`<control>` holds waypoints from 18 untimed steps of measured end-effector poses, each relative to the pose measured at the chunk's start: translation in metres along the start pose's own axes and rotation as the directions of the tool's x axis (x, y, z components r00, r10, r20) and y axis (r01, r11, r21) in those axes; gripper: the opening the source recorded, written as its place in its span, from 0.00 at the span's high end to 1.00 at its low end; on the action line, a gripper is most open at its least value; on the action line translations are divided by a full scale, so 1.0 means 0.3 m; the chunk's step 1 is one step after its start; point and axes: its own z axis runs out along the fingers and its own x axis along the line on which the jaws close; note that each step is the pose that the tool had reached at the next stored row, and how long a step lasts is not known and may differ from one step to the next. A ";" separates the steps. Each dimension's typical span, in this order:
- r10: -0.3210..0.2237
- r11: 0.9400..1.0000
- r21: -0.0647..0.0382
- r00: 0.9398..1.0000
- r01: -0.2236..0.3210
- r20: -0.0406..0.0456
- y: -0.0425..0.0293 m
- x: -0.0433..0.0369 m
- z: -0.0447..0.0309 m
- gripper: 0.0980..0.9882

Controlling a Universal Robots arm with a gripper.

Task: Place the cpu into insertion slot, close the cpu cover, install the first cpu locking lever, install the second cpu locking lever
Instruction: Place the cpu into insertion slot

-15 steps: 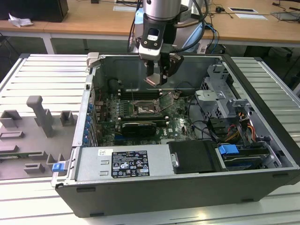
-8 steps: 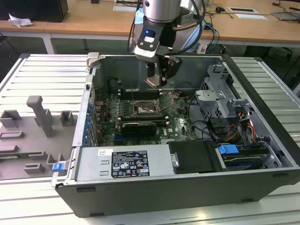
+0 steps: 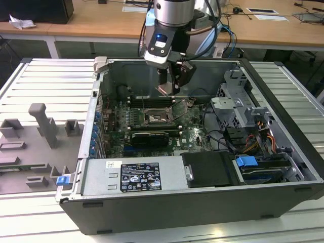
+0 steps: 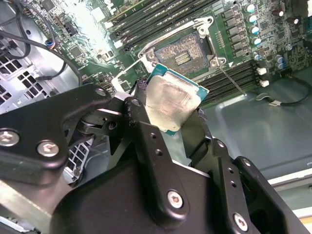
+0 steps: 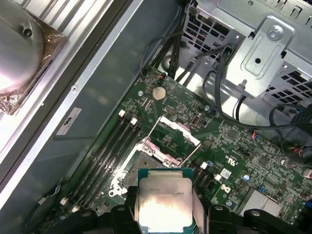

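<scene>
Clamped on cpu (image 5: 163,204) edges with gripper (image 3: 168,90), above uncovered insertion slot (image 3: 154,117) near exterior view's centre, likely for seating.

cpu (image 4: 173,102) w/ silver top, tilted, held up above insertion slot (image 4: 187,51); slot bare, cpu cover (image 5: 178,130) flipped open.

My black gripper (image 3: 168,87); chip (image 4: 171,101), pale silver top with dull smears, teal rim; dark socket (image 4: 187,51), silver frame; green circuit board (image 5: 243,161); dark grey case (image 3: 202,207); blue tab (image 3: 247,163).
</scene>
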 end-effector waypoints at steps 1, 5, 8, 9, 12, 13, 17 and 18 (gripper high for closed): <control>0.002 1.000 0.000 1.000 -0.002 0.000 0.000 0.000 0.001 0.52; 0.007 1.000 0.000 1.000 -0.007 0.001 -0.001 0.000 0.006 0.52; 0.058 0.998 -0.001 0.998 -0.058 0.004 -0.002 0.000 0.018 0.52; 0.113 0.994 -0.003 0.994 -0.113 0.009 -0.003 0.000 0.030 0.52; 0.209 0.978 -0.006 0.978 -0.209 0.017 -0.005 -0.001 0.057 0.52; 0.242 0.970 -0.008 0.970 -0.242 0.019 -0.006 -0.001 0.067 0.52; 0.357 0.934 -0.012 0.934 -0.357 0.028 -0.010 -0.002 0.112 0.52; 0.362 0.932 -0.012 0.932 -0.362 0.029 -0.010 0.000 0.118 0.52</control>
